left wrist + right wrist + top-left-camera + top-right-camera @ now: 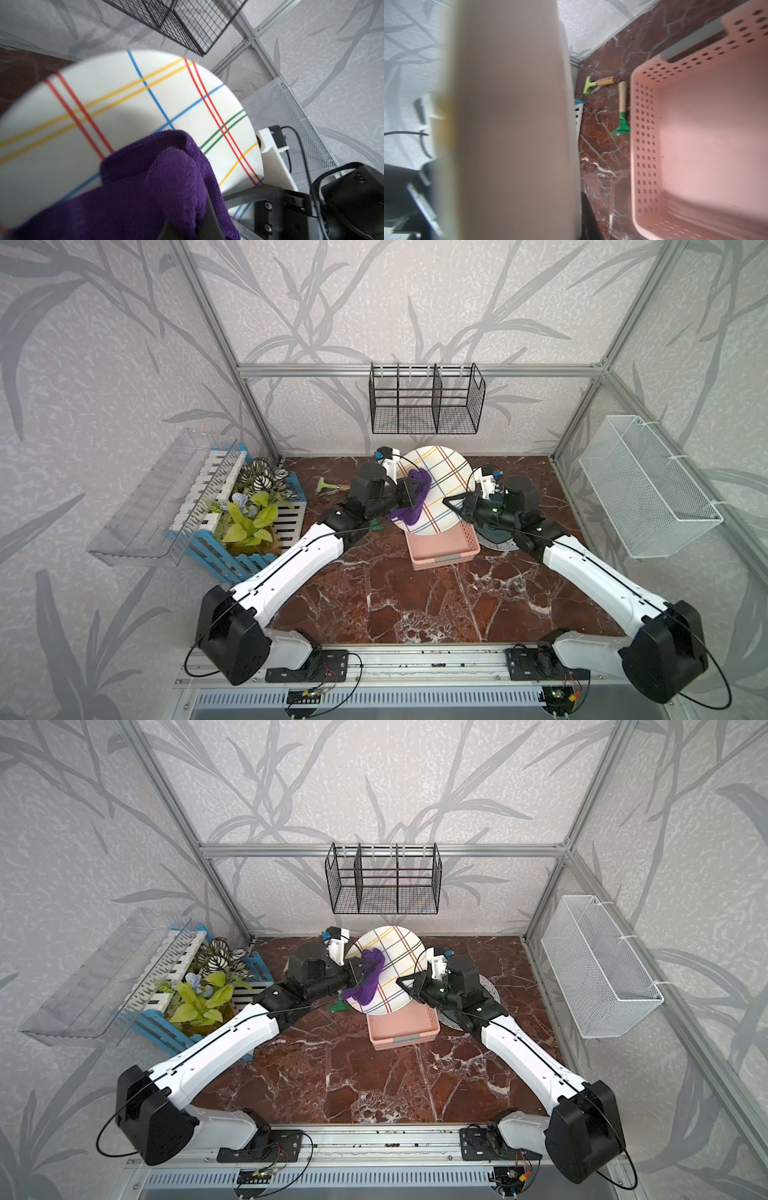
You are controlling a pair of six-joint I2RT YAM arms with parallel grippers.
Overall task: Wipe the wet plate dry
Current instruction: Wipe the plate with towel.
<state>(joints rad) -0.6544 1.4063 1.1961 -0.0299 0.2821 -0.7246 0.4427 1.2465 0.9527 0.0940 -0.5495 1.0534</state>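
The plate [446, 485] [395, 957] is white with coloured crossing lines and hangs tilted above a pink basket, its face turned up toward the left arm. My right gripper [453, 506] [406, 984] is shut on its right rim. In the right wrist view the plate's pale underside [512, 124] fills the left half, blurred. My left gripper [409, 494] [360, 971] is shut on a purple cloth [415, 499] [368, 984], which lies against the plate's face [124, 104]. The cloth [158, 182] hides most of the left fingers.
The pink perforated basket [446, 556] [643, 145] sits under the plate. Two green garden tools [599, 83] [623, 112] lie on the marble. A black wire rack [424, 402] hangs at the back, a white mesh basket [648, 485] on the right, a planter [249, 510] on the left.
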